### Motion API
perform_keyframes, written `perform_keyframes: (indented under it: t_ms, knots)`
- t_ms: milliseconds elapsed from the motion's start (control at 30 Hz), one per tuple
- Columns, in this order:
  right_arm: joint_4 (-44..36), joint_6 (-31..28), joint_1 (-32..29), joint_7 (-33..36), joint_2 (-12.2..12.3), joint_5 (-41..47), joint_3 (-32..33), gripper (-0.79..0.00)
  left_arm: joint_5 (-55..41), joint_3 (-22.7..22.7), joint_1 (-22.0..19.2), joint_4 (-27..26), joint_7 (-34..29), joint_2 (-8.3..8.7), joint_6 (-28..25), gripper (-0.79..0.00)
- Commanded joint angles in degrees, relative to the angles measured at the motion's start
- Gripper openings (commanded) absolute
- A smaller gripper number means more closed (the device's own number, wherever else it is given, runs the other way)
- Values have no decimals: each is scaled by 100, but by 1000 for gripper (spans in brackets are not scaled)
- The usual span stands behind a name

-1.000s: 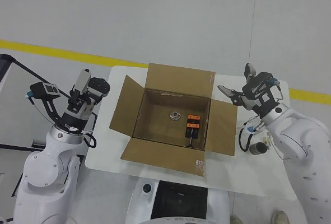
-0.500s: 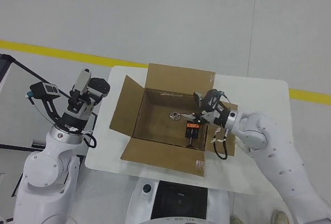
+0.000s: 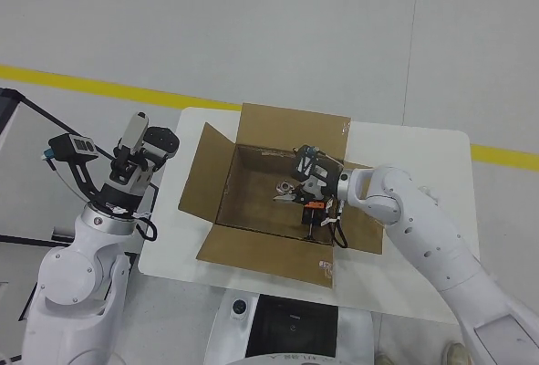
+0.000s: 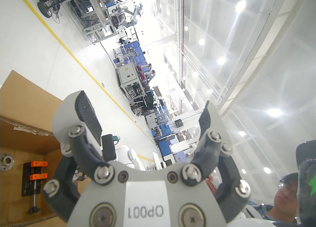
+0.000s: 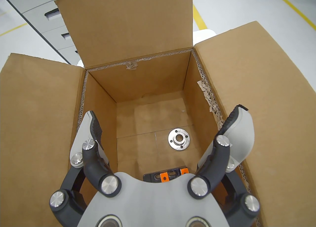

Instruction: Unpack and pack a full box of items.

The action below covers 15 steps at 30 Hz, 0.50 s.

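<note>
Top view: shows one cardboard box (image 3: 292, 123) standing open in the middle of one white table (image 3: 406, 155), with all four flaps folded outward.
Box contents: amounts to two items on the box floor, one metal flange (image 5: 179, 139) and one small vise (image 5: 170, 175).
Metal flange: lies flat near the middle of the box floor; round and silver, with a raised hub and small holes around it.
Small vise: lies flat just beside the flange without touching it, nearer the box wall on the robot's right; has one black body, two orange blocks and one screw handle pointing toward the robot's side of the box.
Right gripper (image 5: 165, 112): hangs over the box opening, above the vise and the flange; two fingers spread wide, nothing held between them.
Left gripper (image 4: 143, 99): sits raised beside the table's left edge, well apart from the box and pointing upward; two fingers spread wide, nothing held between them.
Left wrist view: catches the box from the side, with one flap, the flange and the vise all visible past the gripper.
</note>
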Motion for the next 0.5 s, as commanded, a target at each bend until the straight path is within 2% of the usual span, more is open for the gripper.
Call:
perform_keyframes:
  t_ms: [0, 133, 167, 200, 233, 267, 467]
  knots:
    - [0, 0, 0, 0, 0, 0, 0, 0, 0, 0, 0, 0, 0, 0, 0, 0]
    - [0, 0, 0, 0, 0, 0, 0, 0, 0, 0, 0, 0, 0, 0, 0, 0]
    - [-16, -23, -8, -23, -1, 14, -4, -209, 0, 0, 0, 0, 0, 0, 0, 0]
    - [-140, -183, -45, -56, -16, 60, -94, -465, 0, 0, 0, 0, 0, 0, 0, 0]
    - [-184, -248, 2, 13, -30, 24, -158, -508, 0, 0, 0, 0, 0, 0, 0, 0]
    - [-248, -367, 89, 152, -51, -65, -264, -545, 0, 0, 0, 0, 0, 0, 0, 0]
    - [239, -850, 778, 917, -271, 334, -854, -533, 0, 0, 0, 0, 0, 0, 0, 0]
